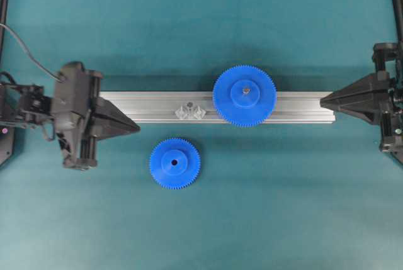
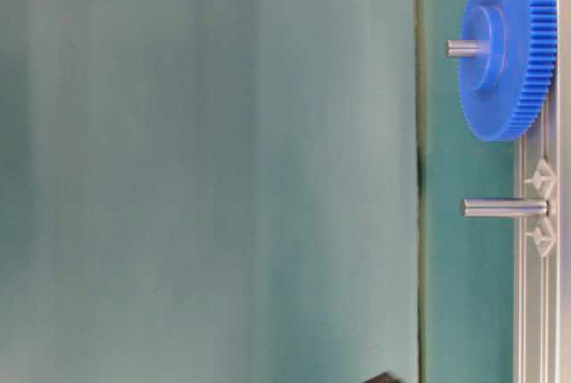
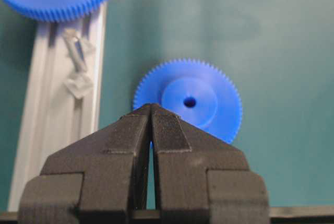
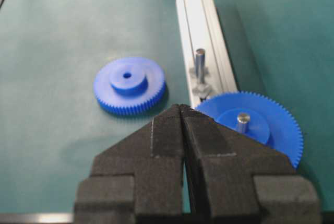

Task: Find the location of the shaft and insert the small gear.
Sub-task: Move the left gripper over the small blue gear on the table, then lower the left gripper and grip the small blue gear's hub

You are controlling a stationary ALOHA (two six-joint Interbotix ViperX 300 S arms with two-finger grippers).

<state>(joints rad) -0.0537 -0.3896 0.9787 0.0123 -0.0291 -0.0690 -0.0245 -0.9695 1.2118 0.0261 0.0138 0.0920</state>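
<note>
The overhead view looks straight down on the table (image 1: pixel 201 18), covering both arms and the whole rail (image 1: pixel 151 103). The table-level view sits low and close, rotated a quarter turn, framing the larger gear (image 2: pixel 504 44) and the shaft (image 2: pixel 504 208). Each wrist view looks forward past its own fingertips; both share the small gear (image 3: pixel 188 101) and the rail.

A bright blue toothed plastic small gear (image 1: pixel 174 163) lies on the teal table mat (image 1: pixel 283 207), at seven o'clock from the grey metal shaft (image 1: pixel 188 107) on a ribbed silver aluminium rail (image 1: pixel 151 103).
</note>
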